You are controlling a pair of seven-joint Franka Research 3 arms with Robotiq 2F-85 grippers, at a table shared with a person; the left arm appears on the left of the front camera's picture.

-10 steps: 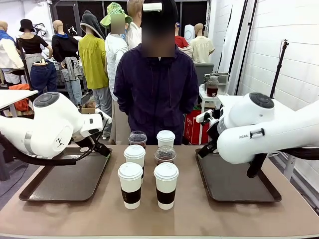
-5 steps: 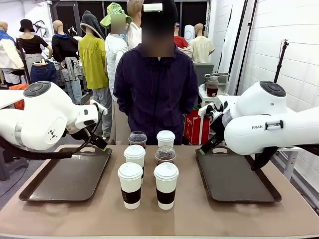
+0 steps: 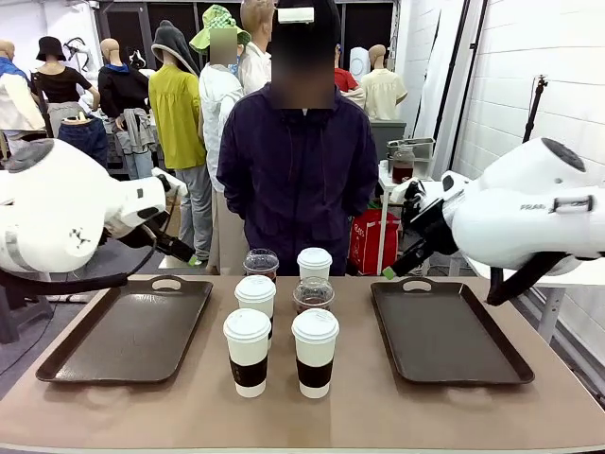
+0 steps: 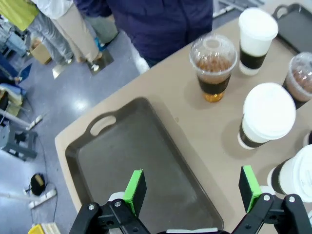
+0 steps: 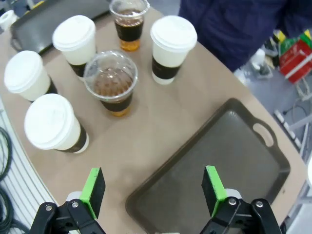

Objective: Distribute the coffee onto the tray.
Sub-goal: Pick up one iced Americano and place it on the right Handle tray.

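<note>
The left gripper (image 4: 191, 187) has its green pads (image 4: 135, 191) spread wide with nothing between them. It hangs in the air over the far end of the left tray (image 4: 141, 161), close to the handle cut-out. The right gripper (image 5: 152, 191) is released in the same way, jaws fully apart and empty, and is raised above the far inner corner of the right tray (image 5: 214, 161).

Both trays are dark brown and bare. They lie flat on the table (image 3: 378, 407), one toward its left edge and one toward its right.

All the coffee stands between the trays in the middle of the table, in three rows of two:

- **Nearest the robot's edge:** two white paper cups (image 3: 248, 352) with lids and brown sleeves, side by side.
- **Middle row:** a third paper cup (image 3: 255, 298) on the left, with a clear dome-lidded cup (image 3: 313, 295) of brown drink just beside it.
- **Toward the far edge:** the second dome-lidded cup (image 3: 262, 263) on the left and the fourth paper cup (image 3: 314, 265) on the right.

The person (image 3: 298, 170) stands just behind the far edge, arms kept back from the table.

As I judge it, the distributing has not begun. No cup is on either tray and neither gripper is at a cup, so all six are left to move. A fair split would put the left column on the left tray and the right column on the right tray.
</note>
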